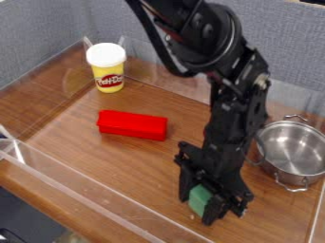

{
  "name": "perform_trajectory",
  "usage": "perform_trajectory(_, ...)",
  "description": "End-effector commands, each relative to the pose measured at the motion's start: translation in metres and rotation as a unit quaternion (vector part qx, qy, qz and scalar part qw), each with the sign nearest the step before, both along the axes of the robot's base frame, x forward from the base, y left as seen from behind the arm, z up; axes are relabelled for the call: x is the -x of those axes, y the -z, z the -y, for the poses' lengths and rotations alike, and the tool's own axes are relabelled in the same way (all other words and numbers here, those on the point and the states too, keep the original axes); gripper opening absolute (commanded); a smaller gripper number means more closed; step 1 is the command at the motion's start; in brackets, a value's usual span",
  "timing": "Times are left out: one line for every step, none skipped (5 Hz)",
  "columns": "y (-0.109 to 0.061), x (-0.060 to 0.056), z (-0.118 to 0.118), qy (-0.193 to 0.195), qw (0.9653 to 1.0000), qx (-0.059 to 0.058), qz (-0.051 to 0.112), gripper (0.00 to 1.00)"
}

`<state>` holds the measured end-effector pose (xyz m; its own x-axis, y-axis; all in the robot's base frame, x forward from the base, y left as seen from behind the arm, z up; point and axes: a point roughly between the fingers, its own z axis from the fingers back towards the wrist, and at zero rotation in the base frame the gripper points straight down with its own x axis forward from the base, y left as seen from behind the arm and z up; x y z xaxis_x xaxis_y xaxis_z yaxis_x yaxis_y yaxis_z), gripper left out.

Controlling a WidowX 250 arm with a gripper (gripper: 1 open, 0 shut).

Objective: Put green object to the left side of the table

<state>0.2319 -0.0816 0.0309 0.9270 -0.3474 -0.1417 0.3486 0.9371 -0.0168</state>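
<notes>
Item 1. Green object (200, 200), matte, small, at the near right part of the bench (95, 166) as the camera sees it, below the black arm (207, 57). Partly covered by dark fingers. Its visible edges run askew to the picture's sides, one corner toward the camera. Long axis: cannot be told, the outline being broken by the fingers. Whether it touches the wood or is raised from it: likewise cannot be told.

Item 2. Pincer (204, 193), black, several-fingered, directed downward. State: pinching the green object, fingers closed in around it.

Item 3. Pot (292, 154), silvery metal, round-bodied, with small loop handles at its far and near sides. Stands at the right of the picture, beside the pincer and farther back than the green object. Contents: none.

Item 4. Tub (106, 73), yellow, with white lid (105, 53) on top; upright, at the far left. Contents hidden by lid and wall.

Item 5. Red block (132, 124), rectangular, lying flat between tub and green object, apart from both. Long axis across the picture, its right end slightly nearer the camera.
</notes>
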Motion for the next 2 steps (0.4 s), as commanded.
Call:
perform_trajectory(-0.0197, -0.0133, 0.0002, -0.001, 0.9992, 0.01, 0.038, 0.0)
perform_trajectory(-0.0176, -0.0144, -0.0019, 0.002, 0.9992, 0.01, 0.039, 0.0)
